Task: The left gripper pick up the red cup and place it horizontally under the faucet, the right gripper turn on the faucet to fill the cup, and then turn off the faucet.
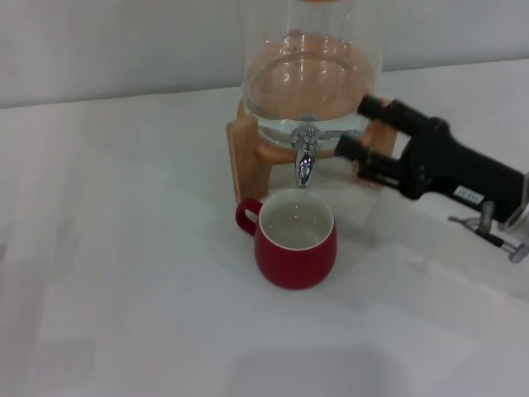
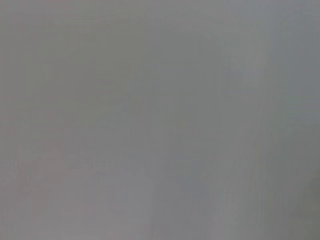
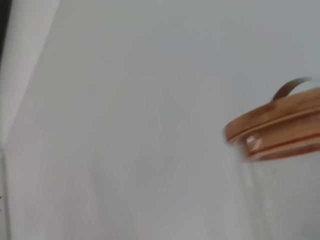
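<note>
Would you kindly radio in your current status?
Right gripper open beside chrome faucet, at its lever. Left gripper out of view. Dark-red ceramic cup upright under spout, liquid inside. Nothing obstructing.

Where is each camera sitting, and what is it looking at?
Head view: from the robot's head, looking down at the red cup under the faucet; the right gripper shows, open beside the faucet.
Left wrist view: on the left arm; only a blank grey surface, no body parts.
Right wrist view: on the right arm, facing the dispenser's wooden lid; no fingers show.
Shared: head and right wrist both see the glass dispenser.
</note>
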`<state>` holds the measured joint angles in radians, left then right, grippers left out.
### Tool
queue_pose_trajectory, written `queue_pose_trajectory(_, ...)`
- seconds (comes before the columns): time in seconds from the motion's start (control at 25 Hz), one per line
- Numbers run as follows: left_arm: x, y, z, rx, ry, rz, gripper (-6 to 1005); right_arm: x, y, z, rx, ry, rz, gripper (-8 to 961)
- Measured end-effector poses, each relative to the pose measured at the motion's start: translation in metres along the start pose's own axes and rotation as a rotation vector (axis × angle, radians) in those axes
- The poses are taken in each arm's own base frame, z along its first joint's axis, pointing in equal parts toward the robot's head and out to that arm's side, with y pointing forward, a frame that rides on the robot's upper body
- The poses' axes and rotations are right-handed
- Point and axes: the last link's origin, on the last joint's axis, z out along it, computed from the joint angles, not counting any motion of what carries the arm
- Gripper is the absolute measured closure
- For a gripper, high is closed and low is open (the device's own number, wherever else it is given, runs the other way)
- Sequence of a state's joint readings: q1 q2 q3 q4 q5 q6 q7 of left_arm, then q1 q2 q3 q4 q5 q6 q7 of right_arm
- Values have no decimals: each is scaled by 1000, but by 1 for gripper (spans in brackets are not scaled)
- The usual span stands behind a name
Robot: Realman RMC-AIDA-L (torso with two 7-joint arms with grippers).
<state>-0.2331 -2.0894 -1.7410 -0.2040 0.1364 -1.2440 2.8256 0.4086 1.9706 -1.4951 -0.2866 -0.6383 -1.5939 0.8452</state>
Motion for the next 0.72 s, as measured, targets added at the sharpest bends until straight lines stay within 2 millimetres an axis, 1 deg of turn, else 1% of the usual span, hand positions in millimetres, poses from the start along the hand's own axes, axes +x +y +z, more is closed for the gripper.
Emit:
queue_pose_trajectory(0.32, 0, 0, 1, 0, 1, 0, 128, -8, -17, -7, 106, -36, -21, 128)
queue_pose_trajectory(0.72, 1, -1, 1, 7, 4, -3, 127, -13, -36, -19, 244, -50, -46, 129)
